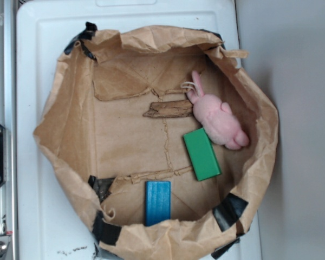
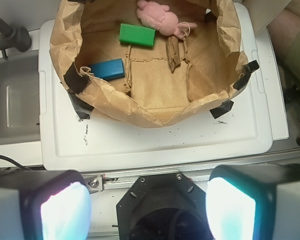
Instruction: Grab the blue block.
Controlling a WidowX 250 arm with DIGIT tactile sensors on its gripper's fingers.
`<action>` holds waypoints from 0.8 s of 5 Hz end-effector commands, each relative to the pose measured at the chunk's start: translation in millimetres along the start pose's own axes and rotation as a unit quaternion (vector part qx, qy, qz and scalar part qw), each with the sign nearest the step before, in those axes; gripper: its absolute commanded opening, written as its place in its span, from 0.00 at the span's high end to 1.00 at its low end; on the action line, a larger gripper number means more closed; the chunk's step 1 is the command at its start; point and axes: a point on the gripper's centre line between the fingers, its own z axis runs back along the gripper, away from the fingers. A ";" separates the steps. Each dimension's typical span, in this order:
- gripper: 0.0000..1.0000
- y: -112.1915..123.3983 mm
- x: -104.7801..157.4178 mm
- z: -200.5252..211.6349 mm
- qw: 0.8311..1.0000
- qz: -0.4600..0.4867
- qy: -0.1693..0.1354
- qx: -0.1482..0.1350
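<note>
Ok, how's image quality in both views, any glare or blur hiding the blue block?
Exterior view: even, soft lighting, and the blue block is sharp by the paper bag's near wall. Wrist view: the fingers at the bottom edge are blurred and washed out by glare, but the block beyond them stays clear and unshadowed.

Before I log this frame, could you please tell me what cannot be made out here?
- Tool: wrist view shows only glaring, blurred finger pads; absent from the exterior view.
- Bright blue flat wooden block: exterior view, near end hidden by the crumpled brown paper bag's rim.
- Pink plush rabbit: wrist view, cut off by top edge.
</note>
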 end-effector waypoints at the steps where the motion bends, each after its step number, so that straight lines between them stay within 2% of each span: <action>1: 0.00 0.0 0.0 0.0 1.000 0.000 0.000 0.000; 2: 0.00 -24.0 40.1 -10.5 1.000 0.019 -0.012 0.000; 4: 0.00 -20.9 82.6 -55.8 0.999 0.022 -0.021 0.026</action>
